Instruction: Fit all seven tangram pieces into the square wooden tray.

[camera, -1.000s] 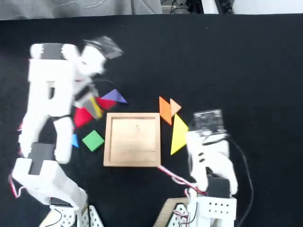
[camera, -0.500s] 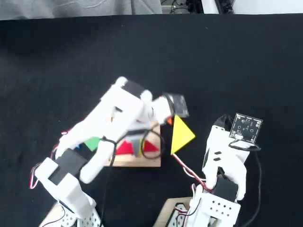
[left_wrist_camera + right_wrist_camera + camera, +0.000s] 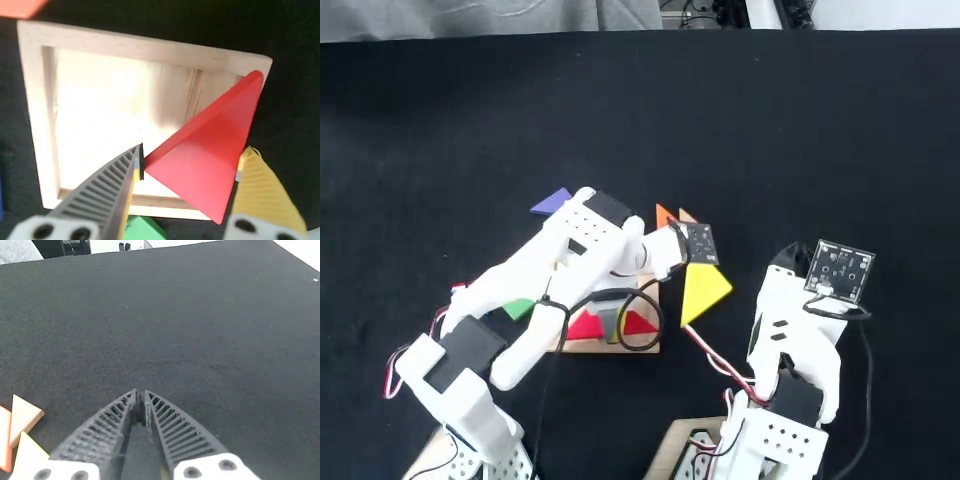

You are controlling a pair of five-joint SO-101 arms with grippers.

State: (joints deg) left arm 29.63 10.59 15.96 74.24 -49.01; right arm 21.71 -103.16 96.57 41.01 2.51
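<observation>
Over the tray (image 3: 150, 51), the left end effector (image 3: 189, 167) clamps a red triangle (image 3: 207, 150).

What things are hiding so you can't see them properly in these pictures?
High view: the left arm covers most of the wooden tray, hiding its inside there.
High view: the green piece is partly under that arm; the orange pieces sit partly behind its wrist camera.
Left wrist view: the green piece is cut off by the picture edge, between the left fingers holding the red triangle.
</observation>
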